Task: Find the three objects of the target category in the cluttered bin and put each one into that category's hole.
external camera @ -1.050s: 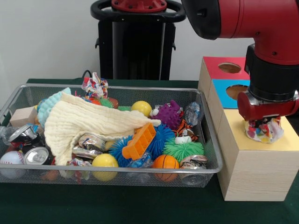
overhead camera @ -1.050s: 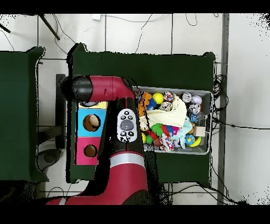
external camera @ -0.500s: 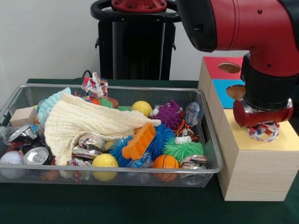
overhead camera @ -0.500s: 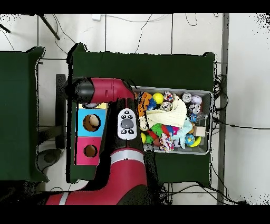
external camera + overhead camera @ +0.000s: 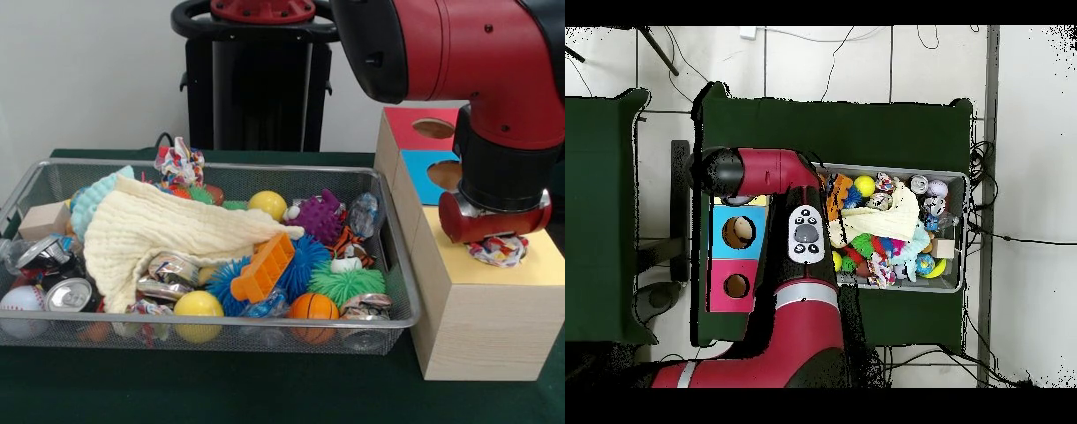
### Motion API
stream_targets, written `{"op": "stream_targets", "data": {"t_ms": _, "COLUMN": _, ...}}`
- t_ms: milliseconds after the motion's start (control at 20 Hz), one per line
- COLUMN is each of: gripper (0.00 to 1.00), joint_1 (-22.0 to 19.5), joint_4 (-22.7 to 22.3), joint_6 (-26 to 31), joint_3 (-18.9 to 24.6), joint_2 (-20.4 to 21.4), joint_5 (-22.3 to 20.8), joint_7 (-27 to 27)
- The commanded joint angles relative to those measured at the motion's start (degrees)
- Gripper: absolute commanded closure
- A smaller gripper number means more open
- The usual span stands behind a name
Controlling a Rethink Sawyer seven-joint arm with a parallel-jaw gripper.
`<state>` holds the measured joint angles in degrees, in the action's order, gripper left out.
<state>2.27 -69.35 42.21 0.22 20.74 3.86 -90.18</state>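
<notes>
From the front I see my claw (image 5: 496, 237) low over the yellow box top (image 5: 538, 265). The wrist hides its fingers, so I cannot tell if they are spread or pressed together. Directly under the claw sits a colourful rope toy (image 5: 500, 250), touching the yellow surface. To the claw's picture-left stands the wire bin (image 5: 221, 334) full of toys, with a cream cloth (image 5: 150, 230) and an orange block (image 5: 263, 267).

From overhead, the red arm (image 5: 780, 180) covers the claw and the yellow top; beside it I see the blue hole (image 5: 740, 232) and the red hole (image 5: 736, 286).
</notes>
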Motion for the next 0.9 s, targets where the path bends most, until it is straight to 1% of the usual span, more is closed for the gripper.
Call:
{"op": "stream_targets", "data": {"t_ms": 50, "gripper": 1.0, "joint_1": -0.39, "joint_4": -1.85, "joint_6": -1.46, "joint_3": 0.18, "joint_2": -2.55, "joint_5": -2.3, "joint_7": -7.83}}
{"op": "stream_targets", "data": {"t_ms": 200, "gripper": 1.0, "joint_1": 0.88, "joint_4": -1.78, "joint_6": -0.1, "joint_3": -1.67, "joint_2": -1.67, "joint_5": -2.5, "joint_7": -9.46}}
{"op": "stream_targets", "data": {"t_ms": 600, "gripper": 1.0, "joint_1": 0.68, "joint_4": -1.58, "joint_6": -0.27, "joint_3": -1.46, "joint_2": -1.96, "joint_5": -1.65, "joint_7": -8.73}}
{"op": "stream_targets", "data": {"t_ms": 900, "gripper": 1.0, "joint_1": 0.45, "joint_4": -2.55, "joint_6": -0.56, "joint_3": -1.09, "joint_2": -1.45, "joint_5": -1.42, "joint_7": -8.69}}
